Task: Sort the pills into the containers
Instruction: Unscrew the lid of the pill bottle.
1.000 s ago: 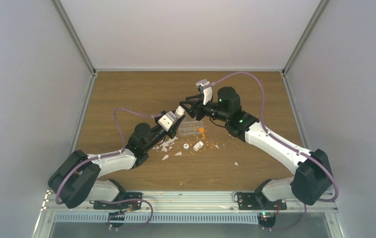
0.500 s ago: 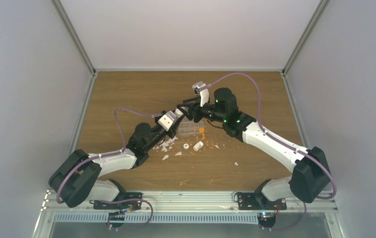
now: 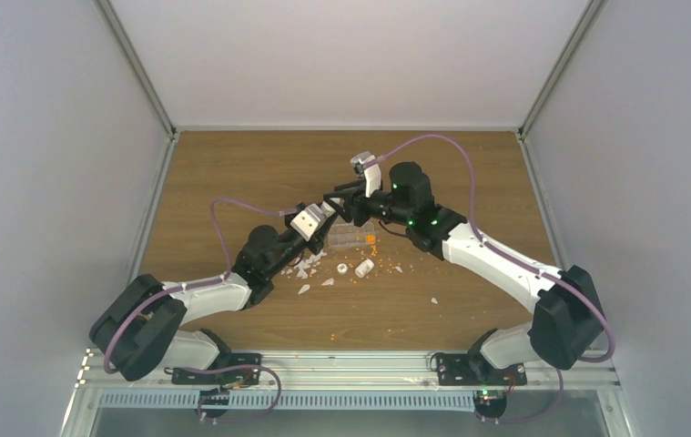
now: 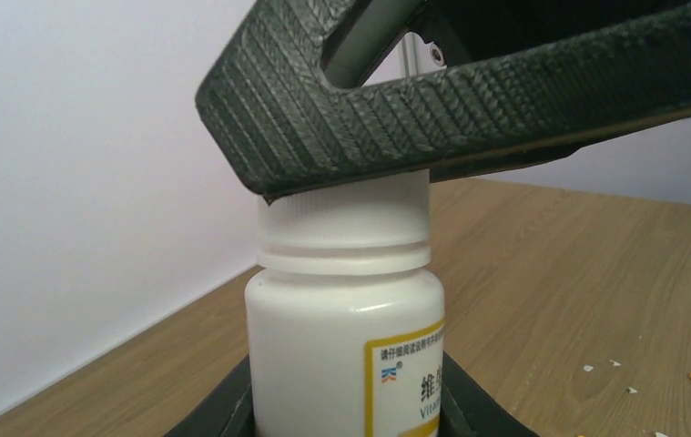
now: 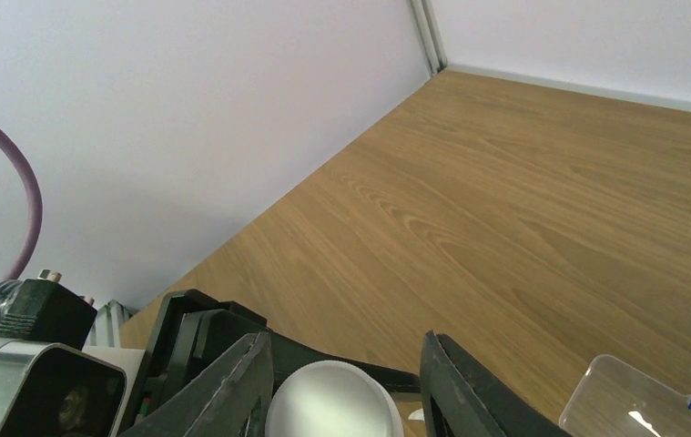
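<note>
Right gripper astride bottle cap, organiser box just beside.

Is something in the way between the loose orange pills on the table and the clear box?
Nothing visible on the table: the nearest pills lie beside the box. From above, though, the left gripper, holding a white bottle, and the open right gripper cover part of its far side.

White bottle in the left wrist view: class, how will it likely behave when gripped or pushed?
The bottle looks like stiff, glossy plastic: probably won't crush, but may slip or spin when squeezed. It is round, so it would likely roll if laid down. It is opaque, so its weight is hard to judge.
</note>
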Robot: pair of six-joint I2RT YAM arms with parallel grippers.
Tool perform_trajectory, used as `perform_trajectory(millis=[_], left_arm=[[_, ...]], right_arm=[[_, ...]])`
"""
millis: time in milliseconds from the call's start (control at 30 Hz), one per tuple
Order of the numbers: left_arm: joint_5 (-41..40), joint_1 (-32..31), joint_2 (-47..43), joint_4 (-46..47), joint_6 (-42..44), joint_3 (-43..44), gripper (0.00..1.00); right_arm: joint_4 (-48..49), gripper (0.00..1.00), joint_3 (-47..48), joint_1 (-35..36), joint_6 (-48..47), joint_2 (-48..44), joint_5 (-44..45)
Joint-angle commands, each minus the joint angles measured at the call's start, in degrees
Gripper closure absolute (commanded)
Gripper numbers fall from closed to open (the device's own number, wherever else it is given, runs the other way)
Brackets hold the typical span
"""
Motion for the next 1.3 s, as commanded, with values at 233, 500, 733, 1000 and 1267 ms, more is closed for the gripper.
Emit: perform_trajectory(millis=[233,500,733,1000,1267], left_arm=[[-0.37,-0.41,0.61,2.53,0.18,1.49,0.42],[1.31,-0.41,-1.49,2.98,0.58,0.30,0.42],[8.78,-0.24,-5.82,3.79,0.77,-2.14,0.42],[14.43,-0.23,-8.34,3.09,1.04,-3.07,0.42],[11.97,-0.23,-8.22,2.14,0.58,-2.40,0.42]], right_arm=[[0.60,0.41,0.02,0.30,-1.88,0.60,0.13],[2.32,0.47,-4.68,-0.48,-16.37,-5.38,-15.20],[-0.82,0.47,-3.64,-2.97,-20.79,-4.06,-37.22],[-5.30,0.37,-2.61,-3.54,-27.81,-2.10,-54.93],[-1.58,0.01,-3.55,-3.40,-20.35,-4.87,-39.69]])
